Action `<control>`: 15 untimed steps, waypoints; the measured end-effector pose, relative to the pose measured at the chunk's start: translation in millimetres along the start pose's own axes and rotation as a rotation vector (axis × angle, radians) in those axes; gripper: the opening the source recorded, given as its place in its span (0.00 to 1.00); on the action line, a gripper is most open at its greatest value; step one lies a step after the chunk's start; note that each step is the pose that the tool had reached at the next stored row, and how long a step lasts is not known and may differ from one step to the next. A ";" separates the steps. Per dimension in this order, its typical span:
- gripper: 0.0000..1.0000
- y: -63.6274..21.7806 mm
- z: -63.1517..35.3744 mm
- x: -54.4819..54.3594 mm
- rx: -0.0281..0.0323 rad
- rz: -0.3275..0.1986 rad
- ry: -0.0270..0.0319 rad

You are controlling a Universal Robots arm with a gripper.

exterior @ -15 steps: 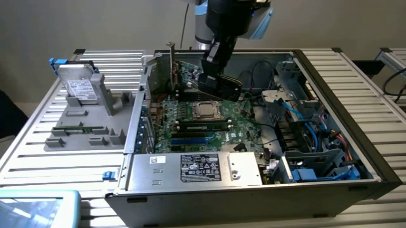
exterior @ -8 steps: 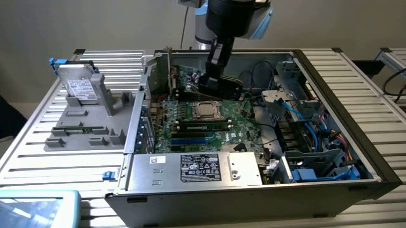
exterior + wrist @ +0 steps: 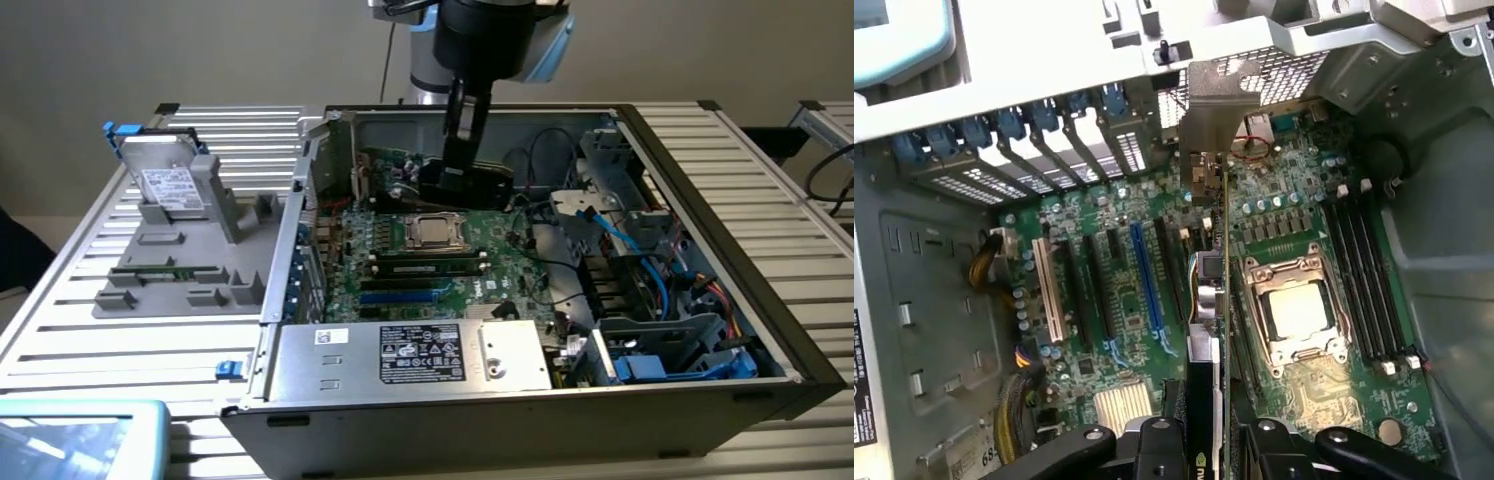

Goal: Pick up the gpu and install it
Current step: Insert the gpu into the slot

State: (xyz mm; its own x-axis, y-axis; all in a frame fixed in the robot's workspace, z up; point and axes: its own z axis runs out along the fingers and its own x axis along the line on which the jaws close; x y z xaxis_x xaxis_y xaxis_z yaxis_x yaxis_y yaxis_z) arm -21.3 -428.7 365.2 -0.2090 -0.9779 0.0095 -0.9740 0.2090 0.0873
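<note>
The gpu shows edge-on in the wrist view, a thin green board with a black shroud, and its metal end bracket reaches toward the case's rear slot openings. My gripper is shut on the card, one black finger on each side of it. The card stands upright over the motherboard, between the blue expansion slot and the CPU socket. In the exterior view my gripper reaches down into the open case and holds the black gpu near the far wall. I cannot tell whether the card touches a slot.
The open computer case lies on a slatted table. Inside are the power supply, memory sticks and a drive cage with blue cables. A grey fixture at the exterior view's left holds a hard drive.
</note>
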 end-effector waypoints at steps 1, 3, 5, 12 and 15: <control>0.28 0.0 0.3 0.0 0.0019 -0.018 0.0016; 0.28 -0.1 1.1 0.0 0.0061 -0.055 0.0053; 0.28 -0.1 1.8 0.0 0.0102 -0.091 0.0097; 0.28 -0.3 3.4 0.0 0.0311 -0.191 0.0393; 0.28 -0.2 4.1 -0.2 0.0407 -0.213 0.0548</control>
State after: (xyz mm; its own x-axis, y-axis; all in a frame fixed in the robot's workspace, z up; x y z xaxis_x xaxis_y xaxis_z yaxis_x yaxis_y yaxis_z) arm -21.4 -428.5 361.2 0.0059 -0.9988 0.0493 -0.9986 -0.0033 0.0529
